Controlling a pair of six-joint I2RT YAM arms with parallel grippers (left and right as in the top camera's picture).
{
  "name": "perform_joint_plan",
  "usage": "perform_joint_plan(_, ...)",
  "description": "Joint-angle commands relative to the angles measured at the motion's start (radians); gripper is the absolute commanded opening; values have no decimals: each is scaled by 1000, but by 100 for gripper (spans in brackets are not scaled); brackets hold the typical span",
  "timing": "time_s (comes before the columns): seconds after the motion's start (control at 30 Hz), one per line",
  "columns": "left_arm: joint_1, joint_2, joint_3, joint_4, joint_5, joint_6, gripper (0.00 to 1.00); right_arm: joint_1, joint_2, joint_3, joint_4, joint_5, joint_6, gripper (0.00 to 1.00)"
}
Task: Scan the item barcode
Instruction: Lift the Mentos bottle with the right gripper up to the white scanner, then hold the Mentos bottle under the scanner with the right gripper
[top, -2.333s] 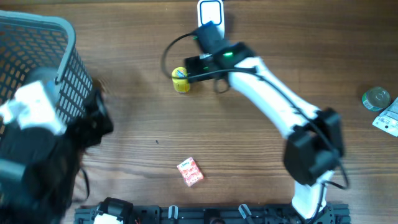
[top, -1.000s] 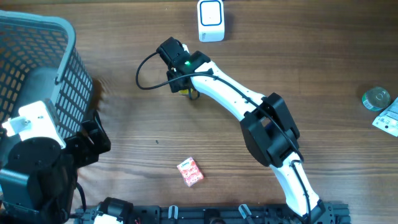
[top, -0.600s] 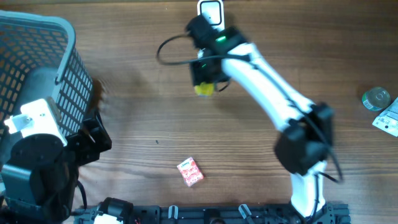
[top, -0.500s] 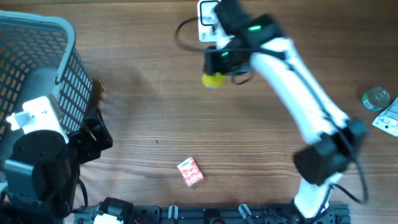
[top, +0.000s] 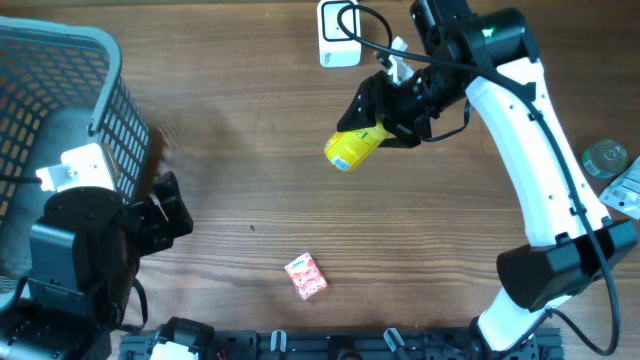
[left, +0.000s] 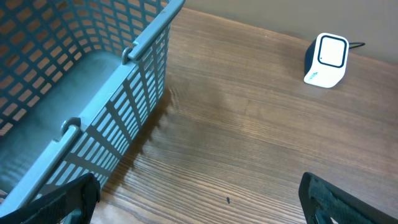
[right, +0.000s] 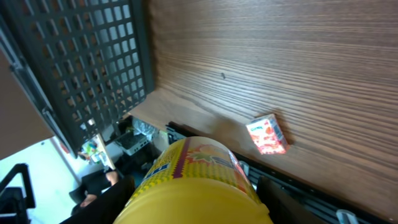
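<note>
Now that the right fingers (top: 372, 103) are pinching the yellow canister (top: 355, 148) and holding it tilted above the worktop (top: 250, 200) it was standing on moments ago, near the white barcode scanner (top: 338, 30), the scan pass is looking imminent, while the left fingers (left: 348, 199) are idling spread wide by the basket (top: 110, 90).

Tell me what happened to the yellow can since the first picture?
The right gripper took hold of the yellow can, which stood on the table, lifted it and carried it right, toward the white scanner. Now it hangs tilted in the jaws. The little red box, the scanner and the basket stayed put.
</note>
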Motion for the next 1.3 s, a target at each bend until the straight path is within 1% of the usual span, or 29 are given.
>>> perform_joint_plan(0.0,3,3,-5,-4,13,-17,100,-2,-5,9,15,-65,9,49)
perform_joint_plan(0.07,3,3,-5,-3,13,-17,100,-2,-5,9,54,-28,-20,49)
perform_joint_plan(0.17,3,6,-5,-1,13,-17,100,-2,-3,9,180,185,-42,49)
perform_joint_plan(0.3,3,26,-5,0,13,-22,100,-2,0,6,454,299,-43,49)
perform_joint_plan(0.33,3,33,-5,1,11,-43,100,-2,2,-2,560,364,-60,49)
perform_joint_plan(0.37,3,39,-5,7,11,-61,100,-2,10,-8,623,404,-77,52)
perform_joint_plan(0.4,3,48,-5,21,11,-66,100,-1,41,-10,728,457,-117,53)
perform_joint_plan(0.47,3,57,-5,39,11,-66,100,-1,89,-10,821,484,-158,53)
perform_joint_plan(0.57,3,73,-5,58,8,-66,100,-5,230,-10,992,586,-188,53)
perform_joint_plan(0.67,3,83,-5,57,4,-66,100,-6,330,-10,1088,594,-238,52)
perform_joint_plan(0.73,3,91,-5,57,-15,-66,100,-2,376,-10,1163,591,-305,52)
perform_joint_plan(0.77,3,94,-5,57,-29,-66,100,2,396,-10,1217,592,-356,49)
perform_joint_plan(0.97,3,98,-5,56,-53,-66,100,5,407,-10,1400,636,-436,49)
perform_joint_plan(1.13,3,100,-5,57,-61,-66,100,6,409,-10,1445,655,-516,49)
perform_joint_plan(1.27,3,103,-5,57,-72,-66,100,15,439,-10,1513,704,-592,49)
